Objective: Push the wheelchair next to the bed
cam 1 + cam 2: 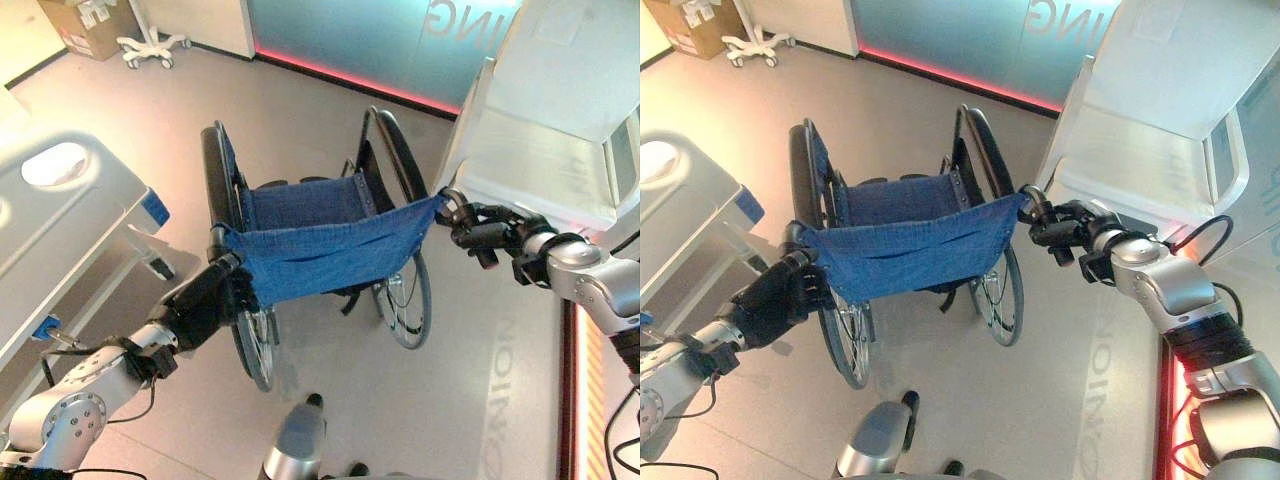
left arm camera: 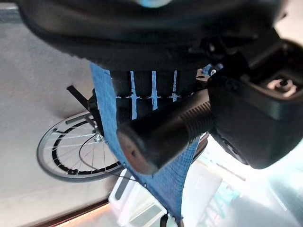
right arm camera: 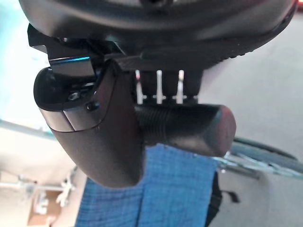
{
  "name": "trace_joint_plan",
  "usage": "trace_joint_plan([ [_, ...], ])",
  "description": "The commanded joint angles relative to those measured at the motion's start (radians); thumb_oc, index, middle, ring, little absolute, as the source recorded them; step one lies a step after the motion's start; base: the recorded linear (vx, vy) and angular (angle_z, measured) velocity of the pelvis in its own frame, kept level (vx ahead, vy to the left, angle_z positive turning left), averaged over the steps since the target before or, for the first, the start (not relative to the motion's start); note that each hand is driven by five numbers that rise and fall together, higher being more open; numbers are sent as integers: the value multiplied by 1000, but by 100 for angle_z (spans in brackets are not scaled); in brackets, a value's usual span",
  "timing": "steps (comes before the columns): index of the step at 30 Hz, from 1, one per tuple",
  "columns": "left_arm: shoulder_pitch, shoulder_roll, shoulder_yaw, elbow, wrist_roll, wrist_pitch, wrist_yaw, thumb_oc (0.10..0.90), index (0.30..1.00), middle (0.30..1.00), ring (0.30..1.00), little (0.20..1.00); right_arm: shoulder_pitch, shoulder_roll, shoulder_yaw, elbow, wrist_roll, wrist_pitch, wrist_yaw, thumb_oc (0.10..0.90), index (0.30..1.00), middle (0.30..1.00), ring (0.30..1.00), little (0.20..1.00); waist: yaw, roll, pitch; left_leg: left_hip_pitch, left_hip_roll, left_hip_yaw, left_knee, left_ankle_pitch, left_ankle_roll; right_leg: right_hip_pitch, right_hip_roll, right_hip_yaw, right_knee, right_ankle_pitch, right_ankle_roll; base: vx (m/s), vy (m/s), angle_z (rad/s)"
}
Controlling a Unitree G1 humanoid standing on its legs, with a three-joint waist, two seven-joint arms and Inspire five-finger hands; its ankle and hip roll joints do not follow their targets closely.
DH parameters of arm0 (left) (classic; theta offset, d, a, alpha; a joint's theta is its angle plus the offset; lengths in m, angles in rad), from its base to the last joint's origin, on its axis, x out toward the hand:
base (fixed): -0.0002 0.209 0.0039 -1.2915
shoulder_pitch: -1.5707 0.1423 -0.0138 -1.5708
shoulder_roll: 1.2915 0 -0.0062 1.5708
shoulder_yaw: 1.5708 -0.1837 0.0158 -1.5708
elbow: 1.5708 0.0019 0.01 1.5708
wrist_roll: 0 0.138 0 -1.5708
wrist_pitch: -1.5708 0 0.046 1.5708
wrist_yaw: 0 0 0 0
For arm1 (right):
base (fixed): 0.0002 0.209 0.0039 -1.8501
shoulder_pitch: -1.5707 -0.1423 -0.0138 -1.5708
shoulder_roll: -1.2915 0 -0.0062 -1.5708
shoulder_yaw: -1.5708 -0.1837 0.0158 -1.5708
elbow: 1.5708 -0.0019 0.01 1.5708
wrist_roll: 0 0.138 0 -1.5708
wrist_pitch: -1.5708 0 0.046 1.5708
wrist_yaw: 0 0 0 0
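The wheelchair (image 1: 310,240) stands on the floor in front of me, its blue fabric back facing me and its big wheels (image 1: 405,300) below. My left hand (image 1: 200,300) is shut on the left push handle (image 2: 165,132), thumb and fingers curled round the black grip. On the other side, my right hand (image 1: 480,232) is shut on the right push handle (image 3: 189,125). A grey-white bed (image 1: 70,210) with blue corner bumpers lies close on the left of the chair.
A second white bed-like unit (image 1: 560,130) rises on the right, near my right hand. A glass wall with a red strip (image 1: 350,75) runs along the back. A cardboard box (image 1: 85,25) and a white wheeled stand base (image 1: 150,45) sit far left.
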State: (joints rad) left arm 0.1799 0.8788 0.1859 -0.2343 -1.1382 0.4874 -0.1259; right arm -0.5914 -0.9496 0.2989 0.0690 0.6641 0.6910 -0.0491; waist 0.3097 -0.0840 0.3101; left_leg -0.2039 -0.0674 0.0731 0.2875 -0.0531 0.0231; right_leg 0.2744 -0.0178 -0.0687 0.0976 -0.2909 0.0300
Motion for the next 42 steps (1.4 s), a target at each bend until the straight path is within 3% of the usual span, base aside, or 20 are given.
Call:
trace_joint_plan([
  [1,-177,108,140,-5,-22,-160,-26,400,300,300,300,300,8,36,45,-169,-9,-175,129,400,300,300,300,300,-2,-28,-170,-40,-70,23,-151,127,15,-28,104,-92,349,315,152,361,12,-29],
  [3,-188,124,141,7,-33,-166,-37,400,300,300,300,300,-9,33,61,-165,1,-177,119,400,300,300,300,300,3,-25,-183,-20,-73,-9,-154,119,28,-87,141,-57,486,467,203,407,-4,-1],
  [4,-194,134,143,5,-48,-165,-27,400,300,300,300,300,-19,41,72,-165,-4,-180,115,400,300,300,300,300,-6,-19,-185,-4,-78,-27,-147,107,30,-131,141,-40,517,475,202,395,-4,7],
  [5,-194,137,144,9,-53,-166,-31,400,300,300,300,300,-19,52,72,-163,-18,-182,119,400,300,300,300,300,-15,-13,-185,5,-82,-42,-136,96,33,-163,118,-41,515,454,195,511,5,7],
  [6,-190,151,149,22,-60,-167,-46,400,300,300,300,300,-25,57,70,-161,-31,-174,111,400,300,300,300,300,-28,0,-181,20,-87,-62,-113,80,36,-196,61,-66,466,357,158,418,3,3],
  [10,-197,177,147,44,-91,-191,-74,400,300,300,300,300,-30,31,55,-151,-46,-180,112,400,300,300,300,300,-62,35,-151,62,-72,-127,-47,39,18,-276,-33,-87,216,254,92,327,-122,31],
  [14,-228,186,124,36,-98,-206,-75,400,300,300,300,300,-53,4,42,-150,-18,-175,85,400,300,300,300,300,-100,28,-98,166,-50,-202,46,-130,-2,-412,-232,-32,-37,426,142,467,-387,72],
  [17,-206,181,151,24,-71,-188,-75,400,300,300,300,300,-98,-25,15,-198,46,-96,77,400,300,300,300,300,-100,16,-88,231,15,-235,67,-181,-30,-441,-265,-21,-49,469,174,477,-395,64],
  [19,-166,176,180,18,-69,-180,-79,400,300,300,300,300,-135,-62,28,-217,101,-70,76,400,300,300,300,300,-93,1,-100,251,49,-231,96,-165,-49,-432,-247,-40,-12,456,186,537,-372,38],
  [22,-116,158,220,8,-76,-166,-88,400,300,300,300,300,-160,-98,52,-205,160,-71,84,400,300,300,300,300,-104,-9,-136,277,93,-226,148,-81,-73,-422,-189,-65,37,405,171,435,-286,41],
  [23,-85,141,235,-8,-77,-164,-84,400,300,300,300,300,-166,-114,69,-194,165,-80,96,400,300,300,300,300,-106,-23,-147,239,110,-200,308,21,-90,-385,-153,-92,34,367,122,385,-351,50],
  [24,-72,126,240,-16,-68,-163,-81,400,300,300,300,300,-167,-117,83,-193,156,-86,96,400,300,300,300,300,-106,-28,-146,204,115,-178,423,70,-93,-359,-137,-110,26,351,91,481,-423,51],
  [27,-40,89,239,-41,-56,-178,-78,400,300,300,300,300,-135,-116,73,-196,139,-103,94,400,300,300,300,300,-105,-23,-130,70,75,-142,617,115,-78,-293,-86,-143,16,308,25,334,-261,8],
  [28,-42,84,236,-43,-54,-178,-78,400,300,300,300,300,-128,-113,66,-198,134,-102,94,400,300,300,300,300,-104,-20,-126,54,67,-136,614,104,-75,-286,-77,-147,16,303,21,356,-207,8],
  [31,-72,61,219,-44,-42,-173,-64,400,300,300,300,300,-97,-81,33,-221,77,-77,111,400,300,300,300,300,-89,-8,-105,20,9,-80,444,48,-55,-233,-41,-163,8,281,26,362,-97,42],
  [33,-97,70,208,-24,-52,-164,-59,400,300,300,300,300,-111,-60,40,-215,54,-56,115,400,300,300,300,300,-84,16,-117,52,42,-7,139,96,-71,-179,6,-182,-10,244,24,422,-29,46],
  [34,-102,70,203,-21,-52,-162,-59,400,300,300,300,300,-117,-56,44,-210,54,-54,112,400,300,300,300,300,-81,20,-118,54,45,4,92,112,-77,-167,13,-183,-15,237,22,494,-22,19],
  [36,-125,53,162,5,-15,-167,-72,400,300,300,300,300,-137,-25,67,-164,45,-56,101,400,300,300,300,300,-54,48,-125,19,64,34,-183,224,-115,-86,67,-179,-47,196,14,589,-7,2],
  [39,-120,41,140,-1,2,-188,-51,400,300,300,300,300,-111,1,76,-150,7,-76,116,400,300,300,300,300,-31,65,-124,-17,65,46,-324,317,-134,-16,101,-153,-57,160,8,497,15,6],
  [42,-113,43,151,-8,0,-195,-39,400,300,300,300,300,-69,10,61,-163,-16,-91,131,400,300,300,300,300,-14,66,-129,-50,52,56,-353,322,-131,11,113,-141,-29,122,7,485,23,6],
])
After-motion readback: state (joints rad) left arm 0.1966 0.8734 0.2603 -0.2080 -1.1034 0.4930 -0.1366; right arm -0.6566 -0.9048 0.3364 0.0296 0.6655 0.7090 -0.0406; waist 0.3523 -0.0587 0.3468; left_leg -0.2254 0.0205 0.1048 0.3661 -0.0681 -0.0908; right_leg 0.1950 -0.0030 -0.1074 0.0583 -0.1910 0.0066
